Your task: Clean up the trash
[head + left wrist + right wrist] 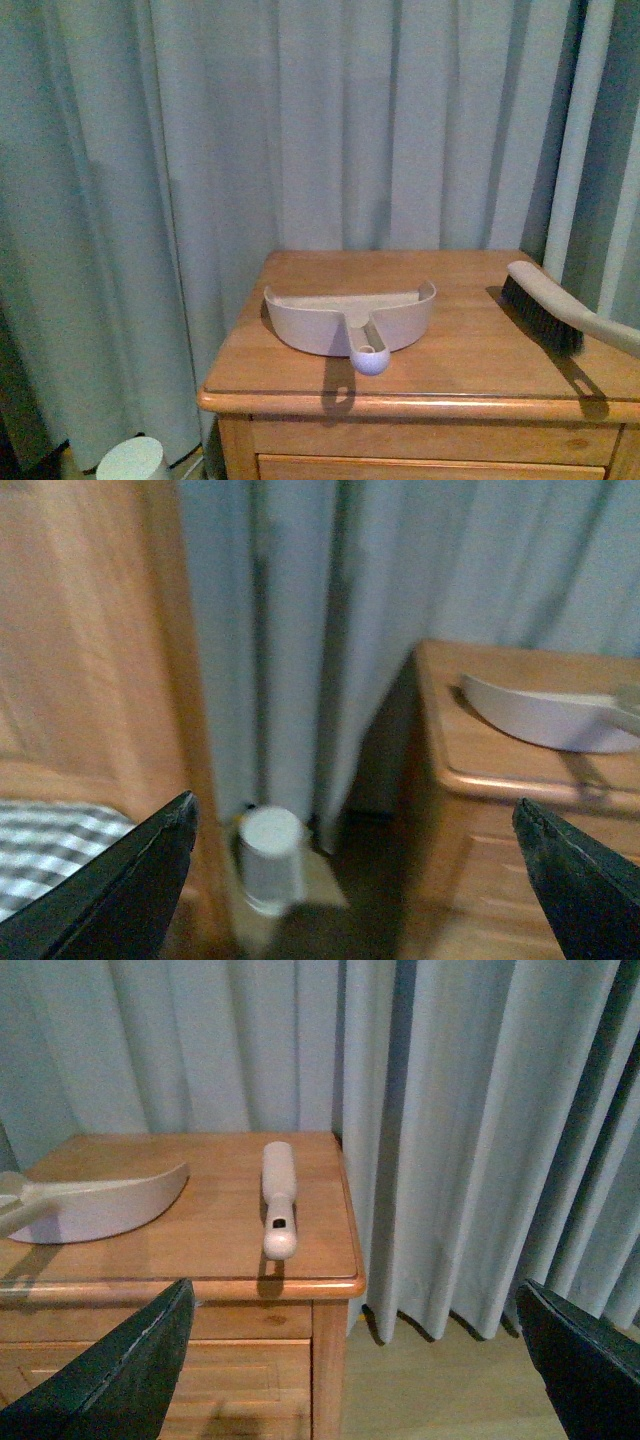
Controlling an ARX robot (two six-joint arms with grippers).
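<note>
No crumpled whitish wad of trash shows in any view. A pale pink dustpan lies on the wooden bedside table, its handle pointing to the front edge; it also shows in the left wrist view and the right wrist view. A hand brush lies on the table's right side, its pale handle seen in the right wrist view. My left gripper is open and empty, low beside the table's left. My right gripper is open and empty, in front of the table's right corner. Neither arm shows in the front view.
A small white bin stands on the floor left of the table, in front of the curtain; it shows in the left wrist view. A wooden bed frame with a checked cloth lies left of it.
</note>
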